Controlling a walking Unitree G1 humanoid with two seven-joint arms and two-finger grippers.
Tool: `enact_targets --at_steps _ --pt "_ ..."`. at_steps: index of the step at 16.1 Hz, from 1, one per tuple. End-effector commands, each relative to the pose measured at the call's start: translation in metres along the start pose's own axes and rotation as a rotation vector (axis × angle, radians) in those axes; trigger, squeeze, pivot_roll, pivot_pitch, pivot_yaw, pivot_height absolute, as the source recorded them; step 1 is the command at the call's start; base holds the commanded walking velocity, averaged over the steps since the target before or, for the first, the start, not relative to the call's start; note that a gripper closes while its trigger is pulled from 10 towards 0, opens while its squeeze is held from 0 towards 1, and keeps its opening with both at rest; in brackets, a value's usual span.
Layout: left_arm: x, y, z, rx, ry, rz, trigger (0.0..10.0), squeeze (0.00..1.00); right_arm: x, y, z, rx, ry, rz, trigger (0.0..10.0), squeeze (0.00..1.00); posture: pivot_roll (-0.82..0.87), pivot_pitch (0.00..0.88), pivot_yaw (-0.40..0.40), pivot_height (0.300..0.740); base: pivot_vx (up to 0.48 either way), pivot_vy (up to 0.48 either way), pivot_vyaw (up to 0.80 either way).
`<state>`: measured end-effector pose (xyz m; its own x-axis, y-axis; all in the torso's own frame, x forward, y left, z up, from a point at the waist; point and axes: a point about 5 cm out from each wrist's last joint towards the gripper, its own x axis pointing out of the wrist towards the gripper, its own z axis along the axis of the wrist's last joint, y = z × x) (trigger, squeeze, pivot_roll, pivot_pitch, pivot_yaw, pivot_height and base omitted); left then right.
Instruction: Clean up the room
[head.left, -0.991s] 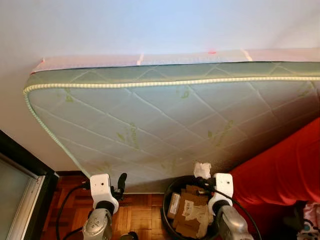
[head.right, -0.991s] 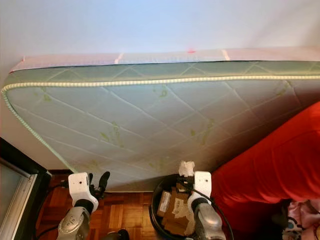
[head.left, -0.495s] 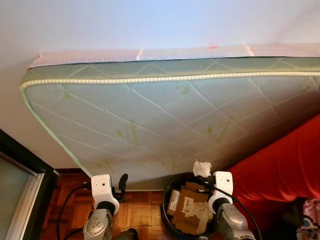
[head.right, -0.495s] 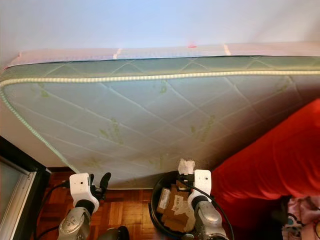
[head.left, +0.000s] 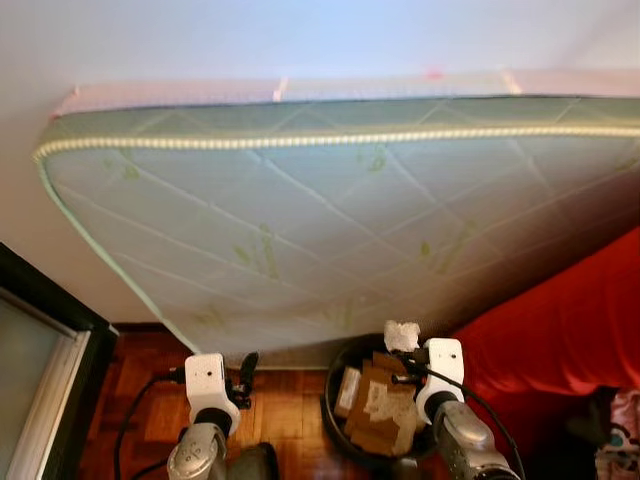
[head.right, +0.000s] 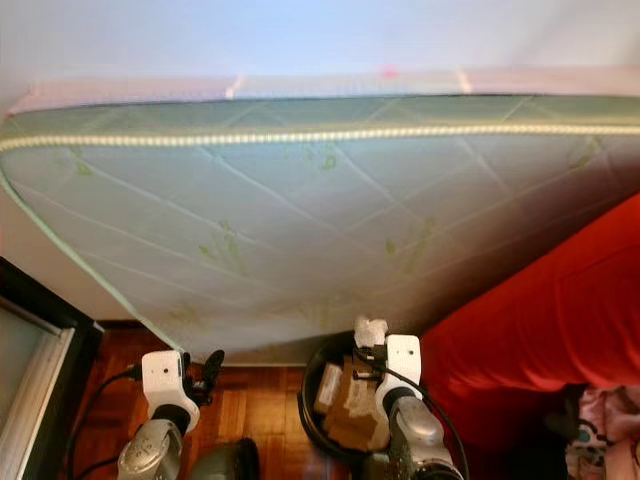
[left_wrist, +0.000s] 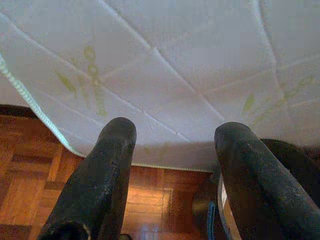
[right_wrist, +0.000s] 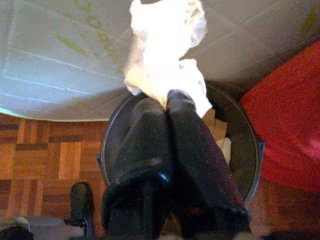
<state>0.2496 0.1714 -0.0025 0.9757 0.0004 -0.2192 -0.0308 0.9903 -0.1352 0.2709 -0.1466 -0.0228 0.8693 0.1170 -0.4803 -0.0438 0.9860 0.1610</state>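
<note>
No writing is legible. The right gripper (right_wrist: 167, 107) is clamped on a white tissue (right_wrist: 165, 55) above the bin (head.left: 340, 375). The left gripper (left_wrist: 172, 145), fingers apart, is raised toward the mattress (head.left: 330, 220).

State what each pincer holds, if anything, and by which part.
The right pincer is shut on a crumpled white tissue, pinching its lower edge above the black bin. The left pincer is open and holds nothing.
</note>
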Motion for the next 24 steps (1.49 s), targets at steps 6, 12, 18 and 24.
enact_targets --at_steps 6,12,18,24 --pt "-0.009 0.003 -0.011 -0.001 0.036 0.012 10.0 0.0 0.003 0.002 -0.002 -0.045 0.08 0.007 10.0 0.0 0.08 0.257 -0.008 0.658 0.0 0.0 0.0" --pt "-0.013 0.005 -0.009 -0.001 0.014 0.017 10.0 0.0 0.017 0.012 0.029 -0.07 0.084 0.044 10.0 0.0 0.13 0.299 -0.013 0.658 0.0 0.0 0.0" --pt "-0.018 0.003 0.007 -0.004 -0.065 0.026 10.0 0.0 0.025 0.029 0.044 -0.143 0.102 0.096 10.0 0.0 0.2 0.37 -0.022 0.658 0.0 0.0 0.0" --pt "-0.021 -0.006 0.03 -0.011 -0.139 0.019 10.0 0.0 0.023 0.034 0.032 -0.281 0.203 0.141 10.0 0.0 0.24 0.428 -0.032 0.658 0.0 0.0 0.0"
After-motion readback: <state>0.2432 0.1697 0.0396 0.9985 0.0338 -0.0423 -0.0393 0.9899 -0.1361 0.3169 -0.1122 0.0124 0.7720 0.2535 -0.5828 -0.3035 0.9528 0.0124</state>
